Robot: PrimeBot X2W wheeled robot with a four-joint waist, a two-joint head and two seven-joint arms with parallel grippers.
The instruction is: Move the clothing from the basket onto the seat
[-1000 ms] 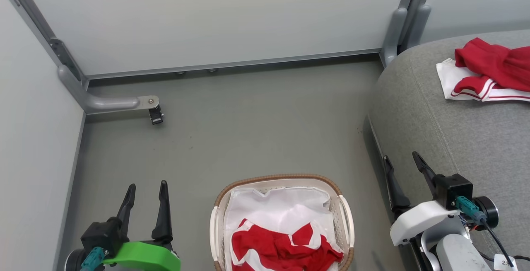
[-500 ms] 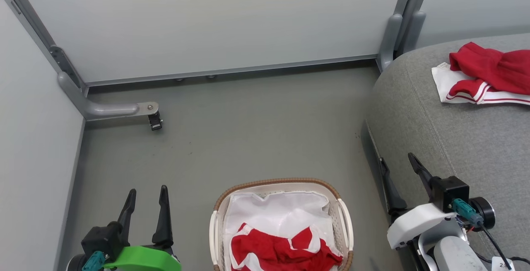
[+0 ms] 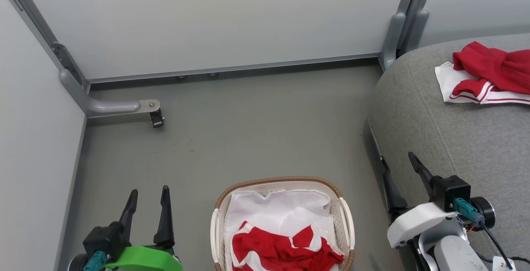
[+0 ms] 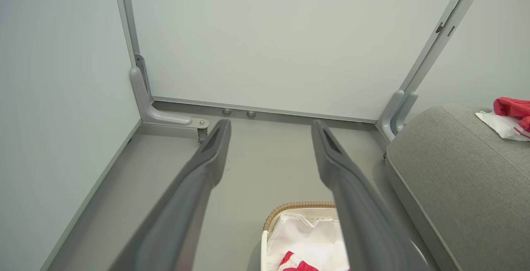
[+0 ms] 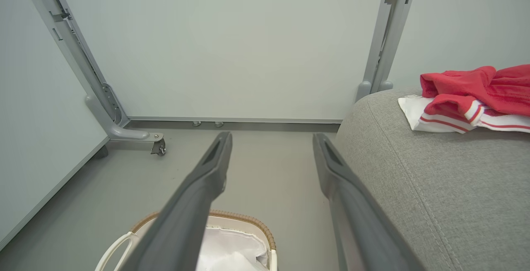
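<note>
Any lettering on the clothing point(image 3: 280, 251) was too crumpled to read, and a white tag point(image 3: 503, 263) by the right arm was too small to make out. One red-and-white heap lay in the single basket point(image 3: 283, 179) on a white liner point(image 3: 281, 206), cut off by the bottom edge. A second heap point(image 3: 490, 70) lay on the seat point(image 3: 451, 138), cut off at the right. The left gripper point(image 3: 149, 191) and right gripper point(image 3: 396, 158) both had jaws spread, holding nothing.

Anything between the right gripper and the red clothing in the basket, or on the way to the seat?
Nothing visible does. The red clothing lies uncovered on the white liner in the basket; only floor separates it from the open right gripper. The seat is free nearby; another garment lies farther back.
</note>
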